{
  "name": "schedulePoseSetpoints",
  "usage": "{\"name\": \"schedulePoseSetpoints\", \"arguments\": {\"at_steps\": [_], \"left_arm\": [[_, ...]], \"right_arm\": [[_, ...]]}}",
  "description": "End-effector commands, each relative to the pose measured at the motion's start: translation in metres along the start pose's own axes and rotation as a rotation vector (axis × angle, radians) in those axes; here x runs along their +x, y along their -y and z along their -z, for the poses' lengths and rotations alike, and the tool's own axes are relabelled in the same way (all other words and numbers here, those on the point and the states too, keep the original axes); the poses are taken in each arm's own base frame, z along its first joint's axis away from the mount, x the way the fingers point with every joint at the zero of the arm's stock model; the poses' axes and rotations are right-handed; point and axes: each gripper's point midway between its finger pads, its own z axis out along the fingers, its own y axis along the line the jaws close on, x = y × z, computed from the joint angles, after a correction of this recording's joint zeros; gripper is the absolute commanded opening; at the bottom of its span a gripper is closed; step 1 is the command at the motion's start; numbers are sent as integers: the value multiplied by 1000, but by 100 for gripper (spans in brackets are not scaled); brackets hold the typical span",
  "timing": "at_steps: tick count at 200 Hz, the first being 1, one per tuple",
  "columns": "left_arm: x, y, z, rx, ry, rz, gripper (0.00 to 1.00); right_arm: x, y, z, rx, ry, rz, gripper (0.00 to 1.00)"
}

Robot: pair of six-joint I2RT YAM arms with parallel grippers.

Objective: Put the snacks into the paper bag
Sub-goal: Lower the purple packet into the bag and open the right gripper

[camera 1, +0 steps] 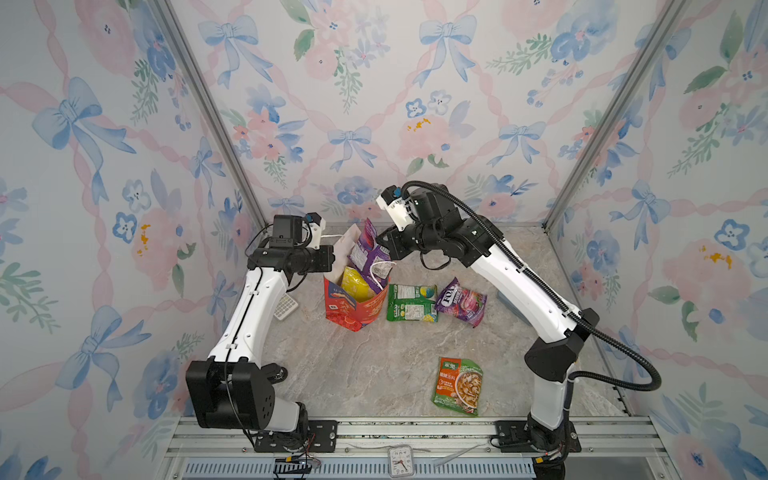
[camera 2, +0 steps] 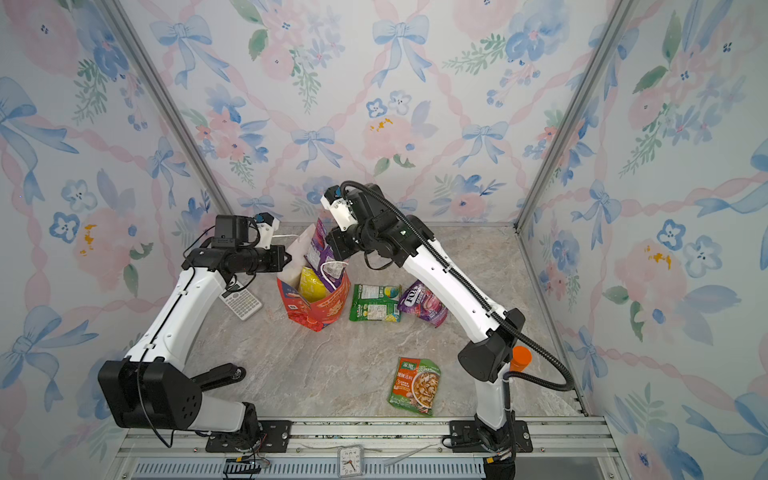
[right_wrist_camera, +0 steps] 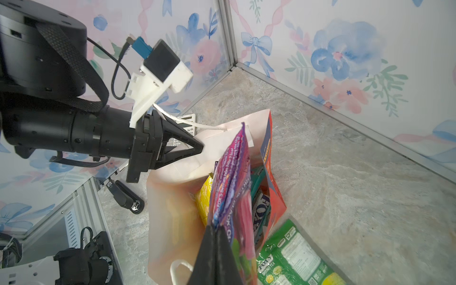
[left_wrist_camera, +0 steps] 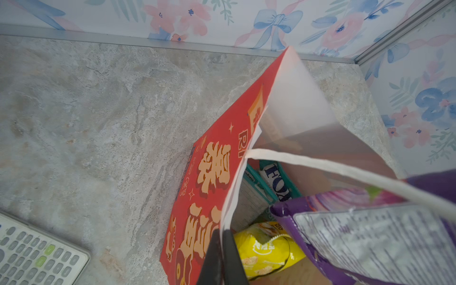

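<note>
The left claw (left_wrist_camera: pixel 221 233) pinches the paper bag (camera 1: pixel 353 313) by its rim, propping the mouth open. The right claw (right_wrist_camera: pixel 215 228), clamped on the purple packet (camera 1: pixel 370 253), dangles it into that opening, likely for release.

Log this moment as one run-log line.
left gripper: shut on paper bag rim | right gripper: shut on held purple packet at bag mouth | on table: green packet, loose purple packet, orange-green packet

paper bag (camera 1: pixel 358 312): red, gold characters | purple packet (camera 1: pixel 366 249): silver printed back | table (camera 1: pixel 353 374): grey marble
</note>
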Motion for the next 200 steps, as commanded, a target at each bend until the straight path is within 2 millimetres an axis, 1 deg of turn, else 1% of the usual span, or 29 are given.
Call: {"name": "schedulePoseSetpoints", "arguments": {"at_steps": [1, 37, 77, 106, 137, 192, 200], "left_arm": [[9, -3, -3, 1, -30, 23, 0], [10, -2, -4, 4, -33, 22, 0], [10, -2, -3, 2, -30, 21, 0], [10, -3, -2, -1, -30, 20, 0], [9, -3, -2, -1, -28, 19, 0], [9, -3, -1, -5, -25, 14, 0], [9, -4, -2, -6, -27, 17, 0]], "right_arm": [[-15, -12, 21, -17, 60, 40, 0], [-6, -25, 21, -50, 30, 76, 0], [7, -37, 14, -92, -11, 87, 0], [16, -41, 2, -115, -46, 81, 0], [25, -35, -18, -105, -85, 69, 0], [33, -34, -48, -126, -144, 75, 0], [35, -32, -53, -125, -153, 74, 0]]}}
